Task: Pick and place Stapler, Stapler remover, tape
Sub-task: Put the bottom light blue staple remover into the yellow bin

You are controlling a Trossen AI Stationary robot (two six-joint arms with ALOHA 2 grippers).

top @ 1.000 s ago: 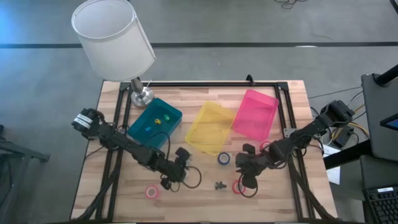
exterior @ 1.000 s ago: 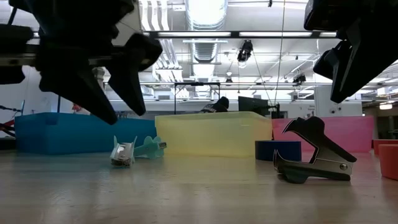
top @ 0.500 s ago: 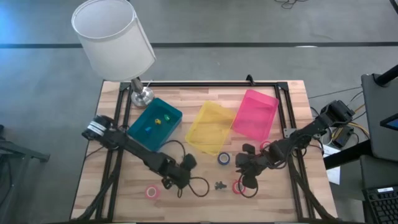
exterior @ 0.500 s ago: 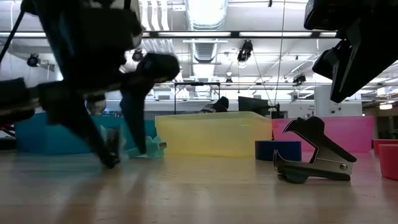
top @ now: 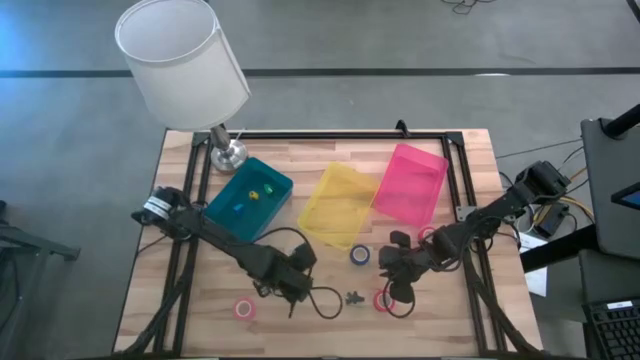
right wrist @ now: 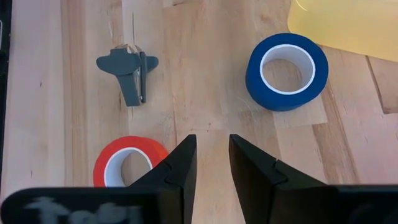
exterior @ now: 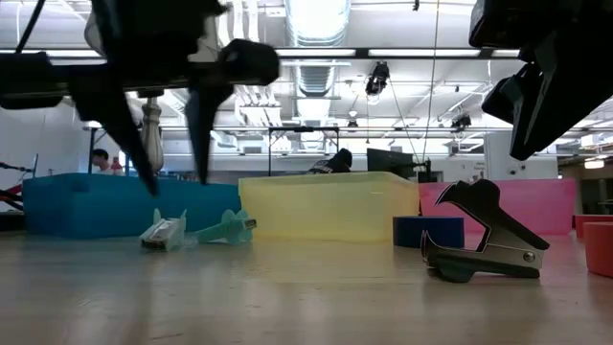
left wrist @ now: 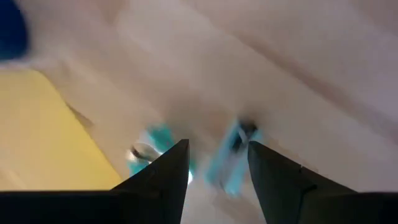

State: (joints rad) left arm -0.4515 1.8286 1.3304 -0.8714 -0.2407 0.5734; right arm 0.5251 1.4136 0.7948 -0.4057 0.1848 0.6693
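A small teal stapler (exterior: 163, 233) lies on the table next to a second teal piece (exterior: 225, 228). Both show blurred in the left wrist view, with the stapler (left wrist: 231, 158) beyond the fingers. My left gripper (exterior: 172, 182) is open just above the stapler, touching nothing. My right gripper (right wrist: 212, 168) is open above the table between the red tape (right wrist: 127, 162) and the blue tape (right wrist: 286, 71). The dark stapler remover (right wrist: 130, 74) lies near the red tape. The pink tape (top: 245, 309) lies near the front edge.
A teal bin (top: 250, 197), a yellow bin (top: 338, 205) and a pink bin (top: 410, 183) stand in a row at the back. A lamp (top: 185, 60) stands at the far left corner. A loose cable (top: 320, 300) trails from my left arm.
My left gripper went down to the table with its open fingers on either side of the stapler, then rose again without it. The stapler has slid a little toward the table's left edge and now lies tipped lower. My right arm has kept still.
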